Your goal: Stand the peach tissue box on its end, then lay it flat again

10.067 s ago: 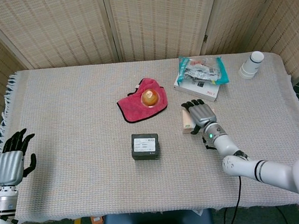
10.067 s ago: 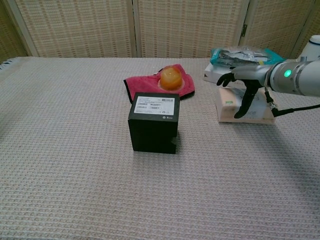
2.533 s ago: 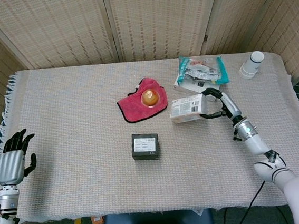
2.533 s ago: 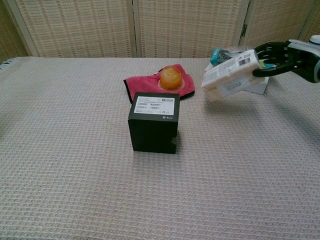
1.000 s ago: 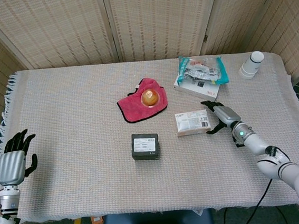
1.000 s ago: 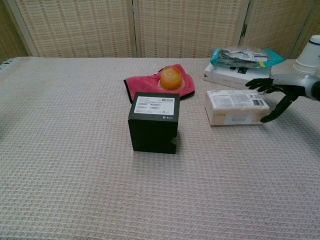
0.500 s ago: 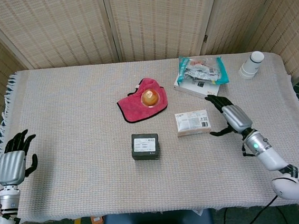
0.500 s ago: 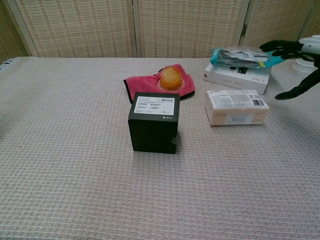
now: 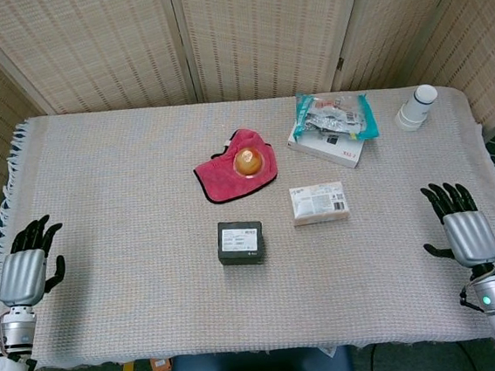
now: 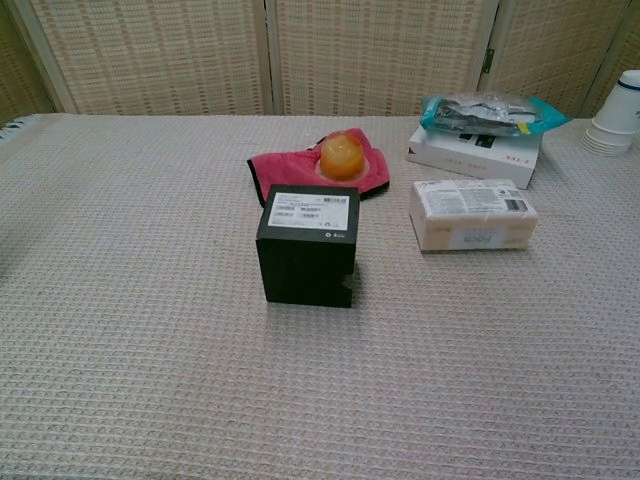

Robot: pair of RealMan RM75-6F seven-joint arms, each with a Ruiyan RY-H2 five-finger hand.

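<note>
The right hand (image 9: 468, 233) has pulled back to the bench's right edge, empty with fingers spread, well clear of the tissue box (image 9: 319, 204). The box now lies flat mid-bench beside the black box (image 9: 241, 241). The left hand (image 9: 24, 275) also hangs open, so the task looks finished.

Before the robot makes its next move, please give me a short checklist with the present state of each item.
1. Peach tissue box lies flat on the table: ok.
2. Right hand holds nothing, fingers apart, away from the box: ok.
3. Left hand holds nothing, at the table's left edge: ok.
4. Box is apart from the black box and the white flat box: ok.
5. Orange ball rests on the red cloth: ok.
6. Box undamaged on hidden sides: cannot tell.
</note>
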